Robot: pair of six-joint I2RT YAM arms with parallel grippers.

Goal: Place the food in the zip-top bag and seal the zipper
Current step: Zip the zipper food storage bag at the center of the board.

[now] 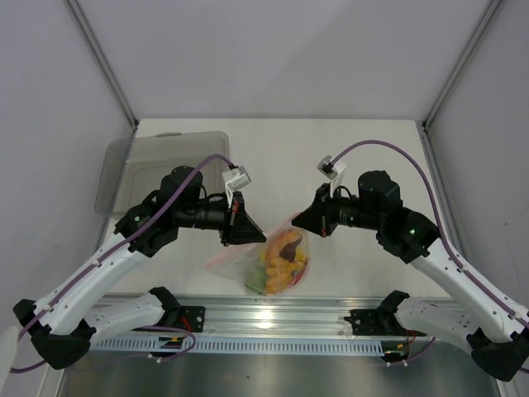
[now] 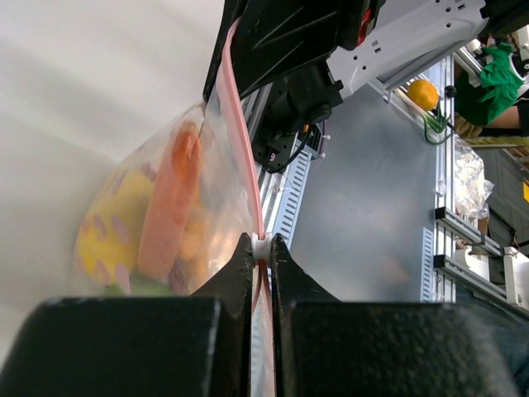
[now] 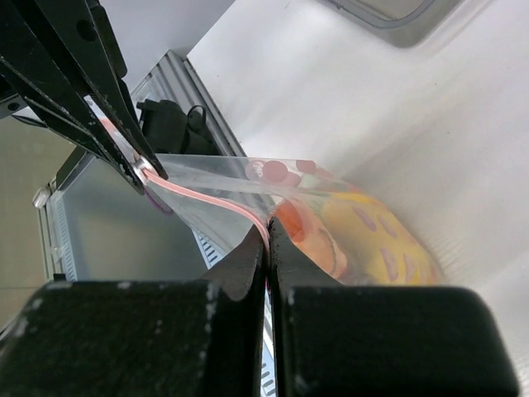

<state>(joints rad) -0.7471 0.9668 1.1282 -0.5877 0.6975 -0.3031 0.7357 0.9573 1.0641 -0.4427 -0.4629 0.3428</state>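
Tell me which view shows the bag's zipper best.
Right wrist: the zipper runs in full, a pink line from the left gripper to the right gripper. Left wrist shows it clearly too, as a long pink band. Top external shows only a faint pink edge.

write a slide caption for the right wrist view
Right gripper pinches the zipper of the zip-top bag holding the food.
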